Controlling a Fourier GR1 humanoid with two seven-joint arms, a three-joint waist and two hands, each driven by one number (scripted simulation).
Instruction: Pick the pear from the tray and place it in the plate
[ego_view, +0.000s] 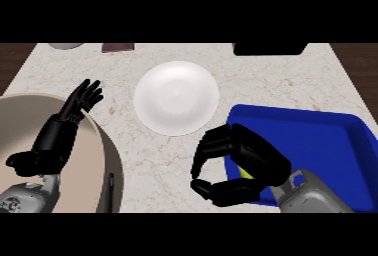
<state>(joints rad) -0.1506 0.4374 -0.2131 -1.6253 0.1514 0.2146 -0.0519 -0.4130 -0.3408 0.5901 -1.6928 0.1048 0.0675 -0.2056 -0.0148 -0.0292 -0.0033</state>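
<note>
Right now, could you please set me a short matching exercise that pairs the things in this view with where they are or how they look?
Things:
1. plate
2. tray
3. left robot hand
4. right robot hand

Descriptions:
A. blue, at the right edge of the counter
B. open, fingers up, by the beige pot
C. white, mid-counter, nothing on it
D. curled at the tray's left edge

Pairs: 1-C, 2-A, 3-B, 4-D

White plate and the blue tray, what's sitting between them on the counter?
Only bare counter lies between the white plate and the blue tray, per the head view.
</note>
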